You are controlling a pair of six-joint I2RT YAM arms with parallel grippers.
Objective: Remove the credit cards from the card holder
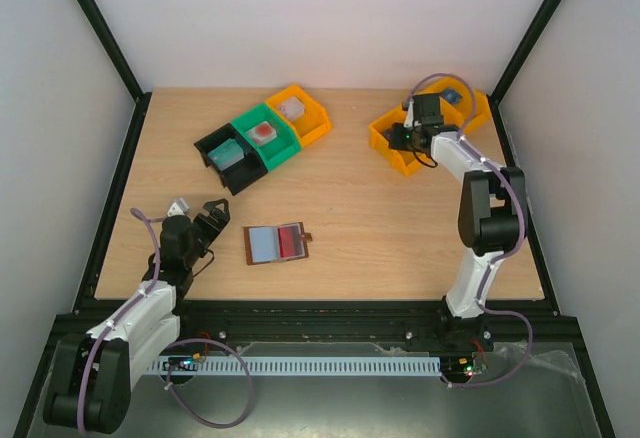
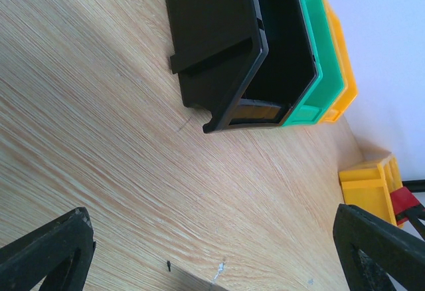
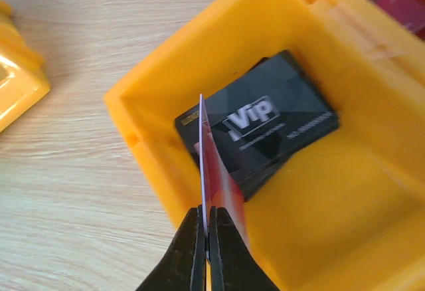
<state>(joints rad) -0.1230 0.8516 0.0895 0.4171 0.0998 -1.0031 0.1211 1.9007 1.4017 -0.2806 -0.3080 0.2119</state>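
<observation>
The card holder (image 1: pixel 268 245), a brown bifold wallet, lies open and flat on the table near the front, pale blue-grey inside. A red credit card (image 1: pixel 292 241) shows in its right half. My left gripper (image 1: pixel 198 210) is open and empty just left of the wallet; in the left wrist view (image 2: pixel 212 264) only bare wood lies between its fingertips (image 2: pixel 46 251). My right gripper (image 3: pixel 206 214) is shut on a red card (image 3: pixel 219 178), held edge-on over a yellow bin (image 3: pixel 153 145). Black "VIP" cards (image 3: pixel 265 121) lie in that bin. In the top view the right gripper (image 1: pixel 408 136) is at the far right.
A black bin (image 1: pixel 222 153), a green bin (image 1: pixel 265 136) and a yellow bin (image 1: pixel 305 116) stand in a row at the back left. The yellow bin holding the cards (image 1: pixel 385 143) has a second yellow bin (image 1: pixel 470 108) behind it. Dark frame posts line the table's sides.
</observation>
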